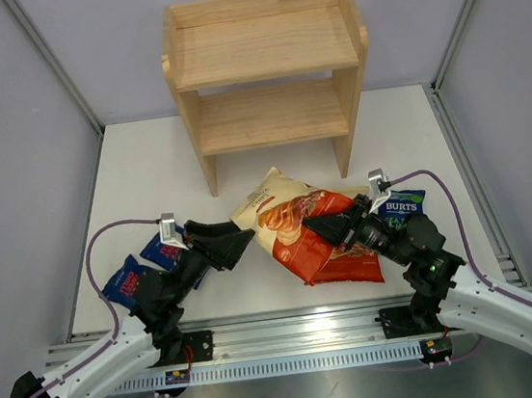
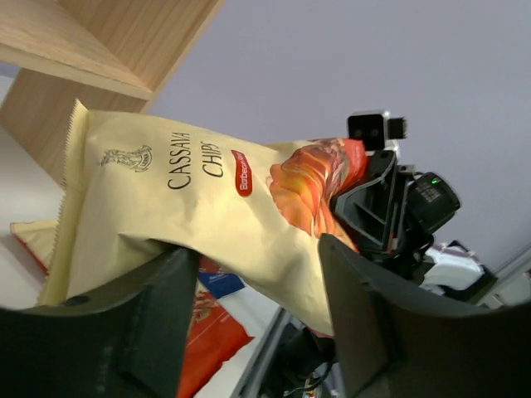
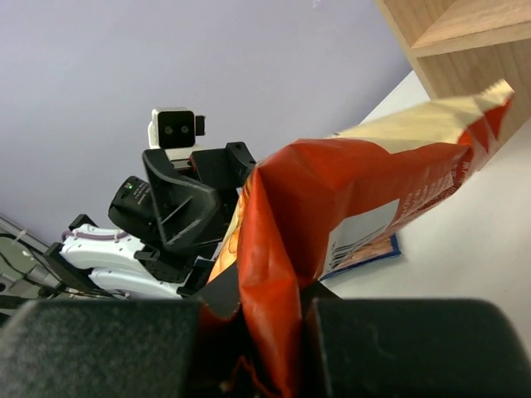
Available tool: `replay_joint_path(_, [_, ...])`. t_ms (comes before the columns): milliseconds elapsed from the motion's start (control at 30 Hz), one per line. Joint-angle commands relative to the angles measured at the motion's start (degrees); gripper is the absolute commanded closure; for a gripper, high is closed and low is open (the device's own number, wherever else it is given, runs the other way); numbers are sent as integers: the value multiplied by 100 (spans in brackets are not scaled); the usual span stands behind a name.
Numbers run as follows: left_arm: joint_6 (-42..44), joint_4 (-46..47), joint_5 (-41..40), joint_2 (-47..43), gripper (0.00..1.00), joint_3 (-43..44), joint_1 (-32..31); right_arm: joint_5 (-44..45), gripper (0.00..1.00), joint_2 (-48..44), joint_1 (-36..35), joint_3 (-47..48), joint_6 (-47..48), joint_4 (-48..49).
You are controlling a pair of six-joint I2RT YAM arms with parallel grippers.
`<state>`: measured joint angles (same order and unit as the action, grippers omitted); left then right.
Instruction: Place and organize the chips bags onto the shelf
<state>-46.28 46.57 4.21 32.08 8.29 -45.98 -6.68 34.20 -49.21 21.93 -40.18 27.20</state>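
Observation:
The wooden shelf (image 1: 270,116) stands at the back, both tiers bare. My right gripper (image 1: 322,226) is shut on the red-orange end of a cream Cassava Chips bag (image 1: 272,210) and holds it tilted above the table; the pinch shows in the right wrist view (image 3: 274,307). My left gripper (image 1: 244,241) is open at that bag's left edge, and the bag (image 2: 191,191) hangs just beyond its spread fingers (image 2: 365,323). A second Cassava bag (image 1: 341,260) lies flat underneath. Two dark blue Burts bags (image 1: 126,280) (image 1: 163,251) lie at the left. The green-lettered Burts bag (image 1: 405,205) lies at the right.
The shelf's side panel (image 2: 124,41) is close behind the held bag, and it also shows in the right wrist view (image 3: 465,41). Grey walls enclose the white table (image 1: 147,175). A metal rail (image 1: 293,336) with both arm bases runs along the near edge.

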Motion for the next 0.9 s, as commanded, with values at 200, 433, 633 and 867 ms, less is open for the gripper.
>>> replay_joint_path(200, [58, -1526, -1000, -921, 7, -21, -34, 544, 99, 69, -18, 750, 801, -4])
replay_joint_path(433, [-83, -3510, -1554, -1783, 1, 417, -34, 633, 100, 745, 34, 1585, 1319, -215])
replay_joint_path(633, [84, -4961, -1748, -2021, 1, 1059, -34, -87, 100, 1518, 945, 2385, 1180, -5])
replay_joint_path(867, [575, -5860, -1590, -2205, 1, 1754, -34, -835, 100, 2345, 1669, 2904, 1012, 637])
